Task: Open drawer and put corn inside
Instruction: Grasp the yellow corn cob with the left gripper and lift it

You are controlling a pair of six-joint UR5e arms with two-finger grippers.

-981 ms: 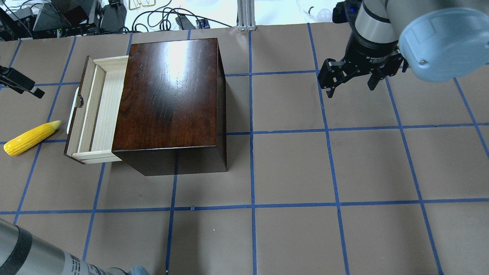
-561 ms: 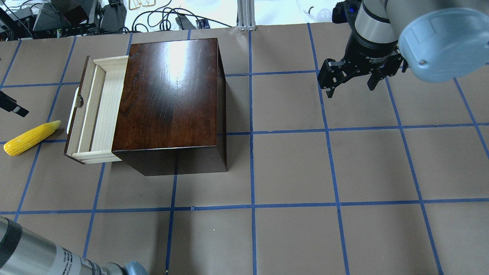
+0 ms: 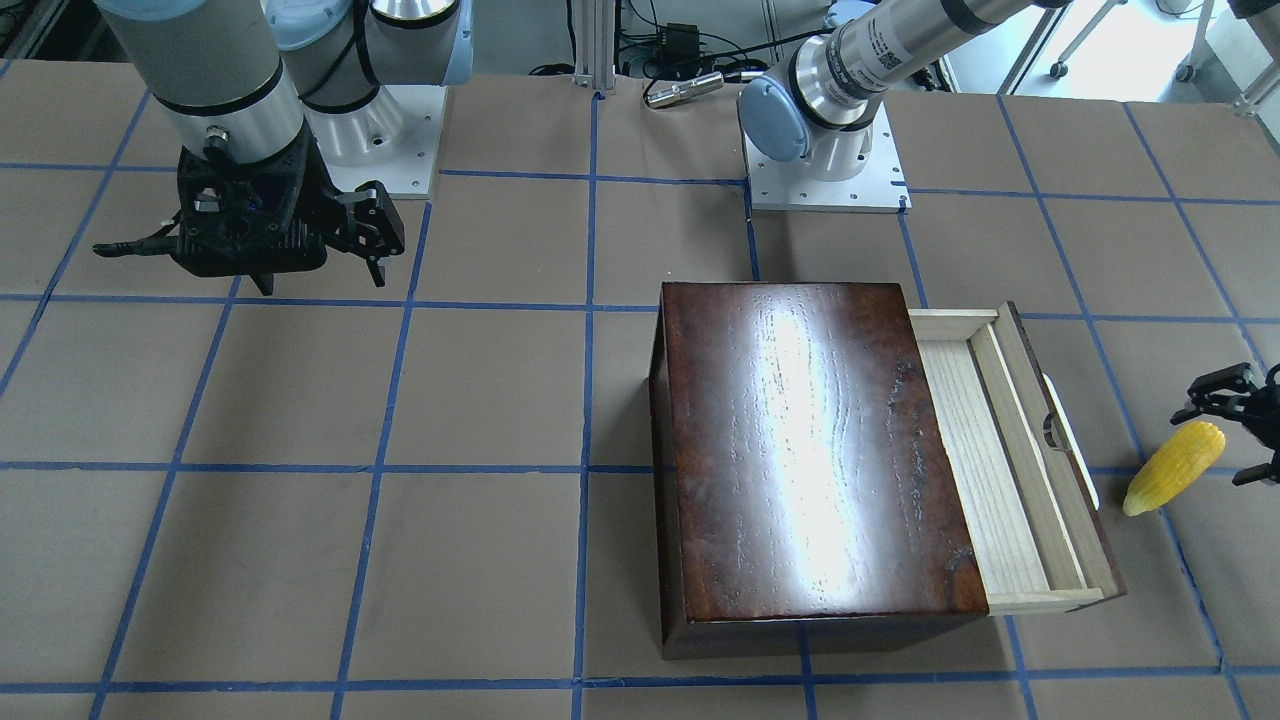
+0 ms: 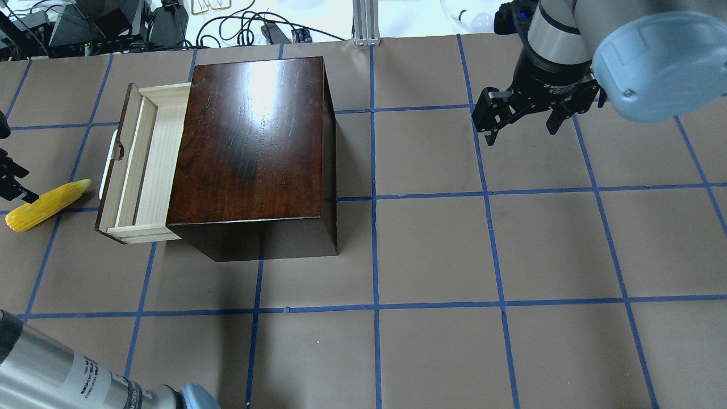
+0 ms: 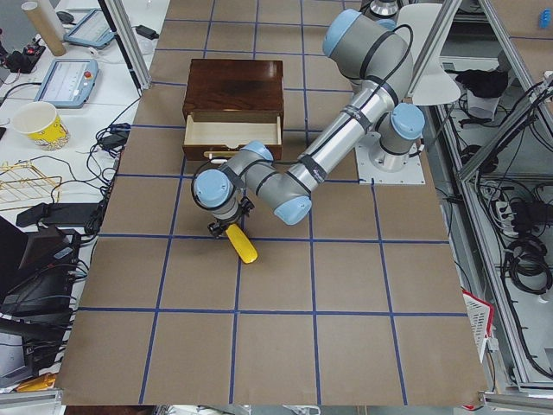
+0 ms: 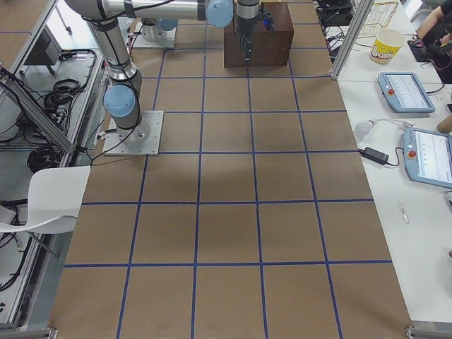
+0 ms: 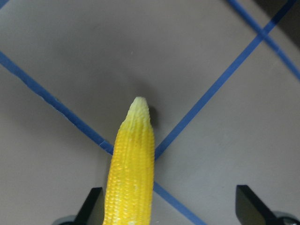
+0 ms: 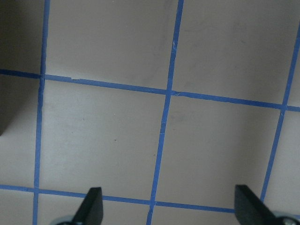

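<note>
Left claw (image 7: 171,208): released, fingers spread either side of the thick half of the corn (image 4: 48,204). The corn lies on the surface (image 4: 431,250), off-centre in the gap and close to one finger, not yet grasped. Drawer (image 4: 145,170): pulled out, empty, so opening is judged complete. Grasp, transfer and deposit are outstanding. Right claw (image 4: 522,126): released, well apart.
</note>
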